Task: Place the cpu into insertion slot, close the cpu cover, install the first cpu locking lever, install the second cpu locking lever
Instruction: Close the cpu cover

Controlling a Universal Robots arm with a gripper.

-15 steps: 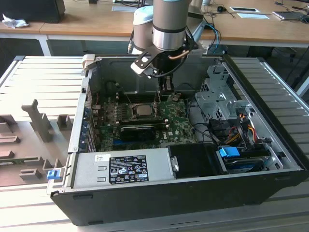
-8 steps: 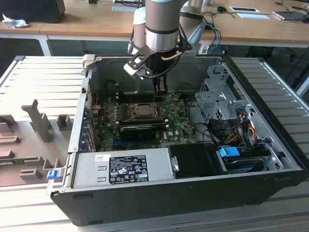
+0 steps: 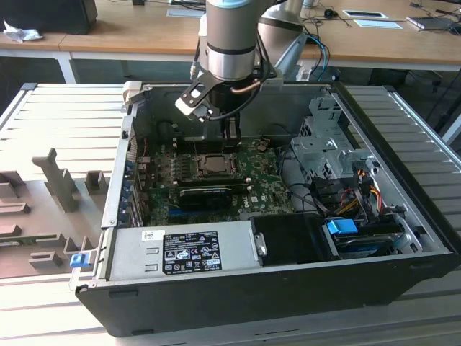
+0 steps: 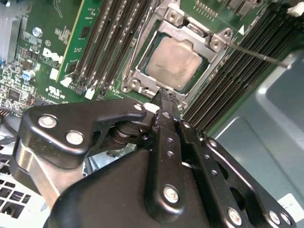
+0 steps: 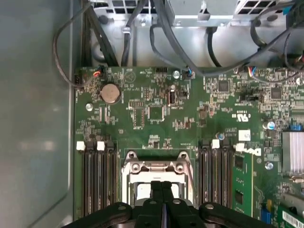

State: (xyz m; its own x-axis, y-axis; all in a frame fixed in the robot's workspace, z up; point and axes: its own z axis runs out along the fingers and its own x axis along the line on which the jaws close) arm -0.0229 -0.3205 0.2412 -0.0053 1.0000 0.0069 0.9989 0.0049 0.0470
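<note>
Claw (image 4: 166,97) clenched, fingertips pressed together, nothing between them. It hangs just above the near edge of the insertion slot (image 3: 201,164), tips pointing down at the rim; can't tell if they touch it.

cpu (image 4: 173,64) sits in the slot, flat, grey metal top facing up. cpu cover (image 4: 207,64) lies down flat around it, and the chip shows through the window.

One thin metal lever (image 4: 259,54) angles out from a corner of the socket across the black memory slots (image 4: 237,80); can't tell whether it is latched.

Memory slots flank the socket on both sides in the first wrist view. Motherboard (image 5: 156,114) is green, with a coin cell (image 5: 110,93) near its edge.

Exterior view: the arm reaches down into an open computer case (image 3: 288,288) lying on the grey slatted counter (image 3: 65,122).
</note>
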